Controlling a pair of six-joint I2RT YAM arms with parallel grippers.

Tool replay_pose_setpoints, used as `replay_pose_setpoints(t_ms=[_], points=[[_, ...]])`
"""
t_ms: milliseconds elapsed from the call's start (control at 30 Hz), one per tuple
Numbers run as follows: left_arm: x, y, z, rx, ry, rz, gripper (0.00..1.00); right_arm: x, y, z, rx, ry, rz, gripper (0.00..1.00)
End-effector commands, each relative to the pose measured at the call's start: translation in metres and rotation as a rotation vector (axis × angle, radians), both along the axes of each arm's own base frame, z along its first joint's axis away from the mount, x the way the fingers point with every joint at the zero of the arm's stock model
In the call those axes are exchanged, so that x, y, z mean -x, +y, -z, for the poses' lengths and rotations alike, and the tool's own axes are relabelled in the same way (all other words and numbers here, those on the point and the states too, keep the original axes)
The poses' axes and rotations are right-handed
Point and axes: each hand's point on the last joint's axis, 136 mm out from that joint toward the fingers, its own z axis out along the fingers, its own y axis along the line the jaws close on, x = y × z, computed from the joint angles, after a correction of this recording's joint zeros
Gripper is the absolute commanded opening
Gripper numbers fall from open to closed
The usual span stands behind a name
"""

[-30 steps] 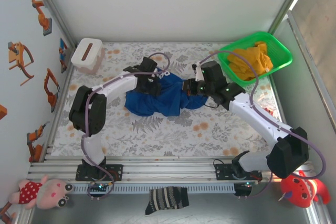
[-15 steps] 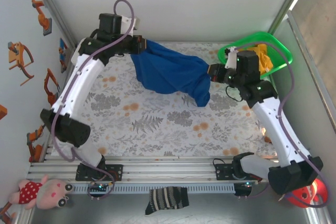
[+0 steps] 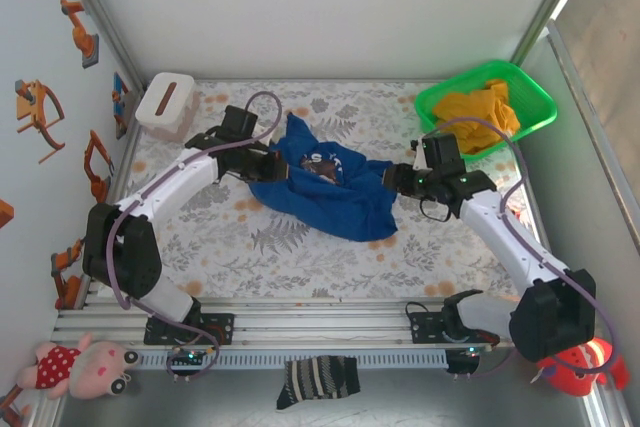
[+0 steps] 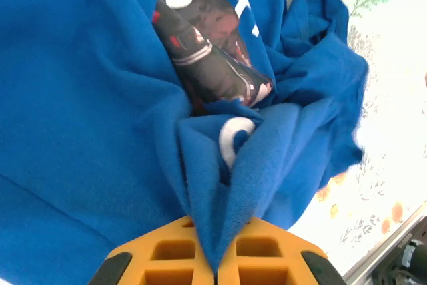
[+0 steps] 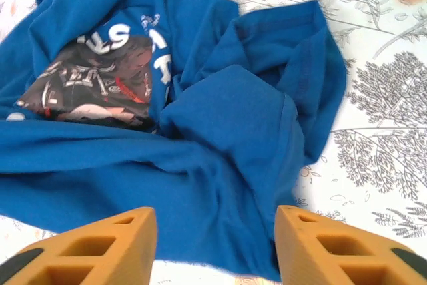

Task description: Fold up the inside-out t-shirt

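Note:
The inside-out t-shirt [image 3: 335,205] lies crumpled in the middle of the floral table, royal blue, with a dark print and white letters showing on top [image 4: 213,58]. My left gripper [image 3: 283,163] sits at the shirt's left edge. In the left wrist view it [image 4: 215,261] is shut on a pinched fold of the blue cloth. At the shirt's right edge my right gripper [image 3: 394,179] stands open. In the right wrist view its orange fingers [image 5: 107,248] are spread wide above the cloth [image 5: 220,165], holding nothing.
A green basket [image 3: 536,113] with a yellow-orange garment [image 3: 480,112] stands at the back right. A white box [image 3: 165,105] sits at the back left. Beyond the near rail lie a striped sock [image 3: 318,380] and plush toys. Bare floral tabletop [image 3: 330,262] lies in front of the shirt.
Both arms raised the shirt, stretched it between them, then brought it back down onto the table. The right gripper has opened and let go; the left stays shut on the cloth.

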Motion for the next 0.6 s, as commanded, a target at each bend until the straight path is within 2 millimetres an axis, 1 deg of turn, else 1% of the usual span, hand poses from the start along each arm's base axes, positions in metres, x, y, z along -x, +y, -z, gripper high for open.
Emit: replay_pose_setpoints(t_ms=[0, 33, 133, 200, 233, 267, 333, 367, 433, 467, 500, 567], points=[[-0.011, -0.014, -0.031, 0.085, -0.096, -0.003, 0.00, 0.000, 0.024, -0.031, -0.019, -0.103, -0.070, 0.53], [-0.010, -0.017, -0.032, 0.089, -0.100, 0.001, 0.00, 0.001, 0.035, -0.035, -0.038, -0.115, -0.097, 0.53], [-0.010, -0.022, -0.036, 0.094, -0.108, 0.011, 0.00, 0.004, 0.076, -0.040, -0.098, -0.123, -0.176, 0.53], [-0.008, -0.024, -0.038, 0.091, -0.107, 0.018, 0.00, 0.008, 0.109, -0.044, -0.144, -0.127, -0.233, 0.50], [-0.007, -0.025, -0.037, 0.089, -0.105, 0.021, 0.00, 0.010, 0.123, -0.045, -0.162, -0.130, -0.252, 0.48], [-0.006, -0.026, -0.039, 0.088, -0.108, 0.023, 0.00, 0.010, 0.137, -0.046, -0.191, -0.131, -0.268, 0.42], [-0.005, -0.026, -0.039, 0.087, -0.107, 0.026, 0.00, 0.008, 0.160, -0.043, -0.246, -0.127, -0.285, 0.26], [-0.004, -0.027, -0.040, 0.087, -0.107, 0.028, 0.00, 0.004, 0.170, -0.040, -0.275, -0.116, -0.283, 0.17], [-0.003, -0.027, -0.042, 0.085, -0.111, 0.029, 0.00, -0.003, 0.187, -0.032, -0.323, -0.099, -0.286, 0.06], [-0.002, -0.027, -0.042, 0.082, -0.110, 0.030, 0.00, -0.007, 0.196, -0.025, -0.347, -0.082, -0.288, 0.00], [-0.001, -0.026, -0.043, 0.081, -0.112, 0.030, 0.00, -0.010, 0.205, -0.020, -0.371, -0.066, -0.295, 0.00], [-0.001, -0.028, -0.045, 0.087, -0.115, 0.033, 0.00, -0.017, 0.222, 0.002, -0.399, -0.015, -0.293, 0.00]])
